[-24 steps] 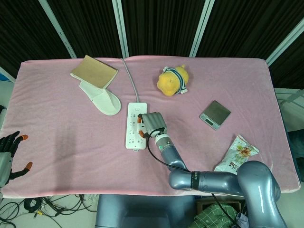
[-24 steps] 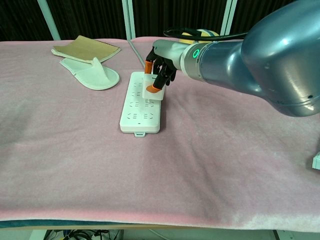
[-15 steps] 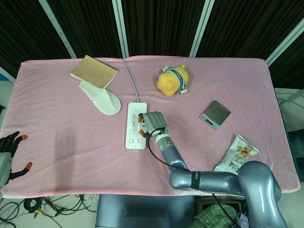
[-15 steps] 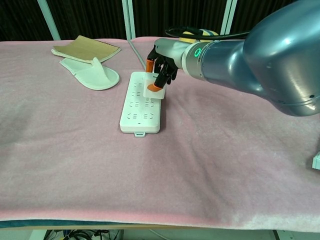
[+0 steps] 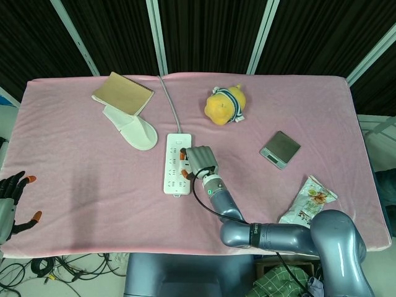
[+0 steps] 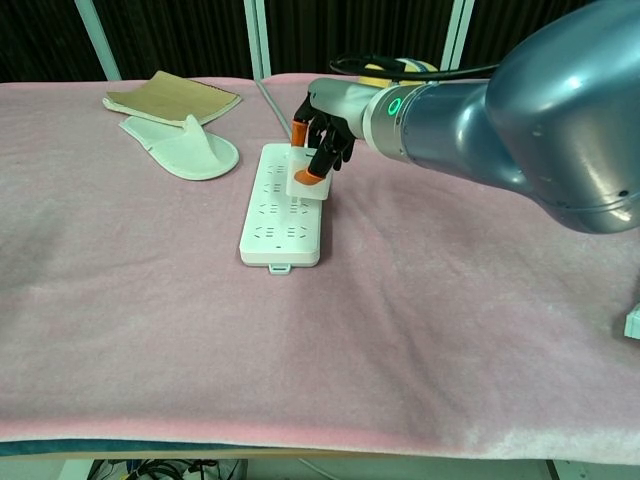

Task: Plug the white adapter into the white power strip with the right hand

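A pink cloth (image 5: 93, 173) covers the whole table; on it, near the middle, the white power strip (image 5: 174, 166) lies flat with its grey cable (image 5: 169, 102) running toward the far edge; the right arm (image 6: 500, 110) reaches in from the near right and fills much of the chest view; toward the far left a tan notebook (image 5: 123, 93) overlaps the heel of a white slipper (image 5: 133, 129); a yellow plush toy (image 5: 224, 105) sits at the far centre; a snack bag (image 5: 309, 198) lies near the right edge, with a small grey scale (image 5: 279, 149) between it and the toy; the left hand (image 5: 12, 204) hangs off the near left corner, released, fingers apart, holding nothing; the right hand (image 6: 322, 128) pinches the white adapter (image 6: 306, 181) between orange-tipped fingers (image 6: 308, 176), over the right side of the strip about midway along it; whether its prongs are seated cannot be told.
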### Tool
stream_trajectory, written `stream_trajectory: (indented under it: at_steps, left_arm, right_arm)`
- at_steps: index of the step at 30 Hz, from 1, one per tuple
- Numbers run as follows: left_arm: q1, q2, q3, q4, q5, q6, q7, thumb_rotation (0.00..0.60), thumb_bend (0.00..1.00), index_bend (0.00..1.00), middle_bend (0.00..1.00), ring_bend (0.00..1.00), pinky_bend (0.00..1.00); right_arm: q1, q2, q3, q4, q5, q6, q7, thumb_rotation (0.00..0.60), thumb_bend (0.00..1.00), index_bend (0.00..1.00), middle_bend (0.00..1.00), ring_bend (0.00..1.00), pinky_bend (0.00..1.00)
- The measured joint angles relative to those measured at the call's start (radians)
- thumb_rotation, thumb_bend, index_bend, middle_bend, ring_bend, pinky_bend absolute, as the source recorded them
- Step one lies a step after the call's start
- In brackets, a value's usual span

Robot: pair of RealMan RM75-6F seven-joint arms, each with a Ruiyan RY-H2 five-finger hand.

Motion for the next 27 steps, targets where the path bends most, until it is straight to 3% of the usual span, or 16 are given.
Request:
stream_trajectory:
  at_steps: [27]
  left_arm:
    - [-0.001,0.001,-0.001,-0.003,-0.006,-0.004,0.003,0.600,0.28,0.13,0.02,0.00,0.00]
  right_arm:
    - [-0.010,-0.026,-0.007,0.030,-0.016,-0.024,0.014,0.600,0.29,0.65,0.57,0.57,0.37]
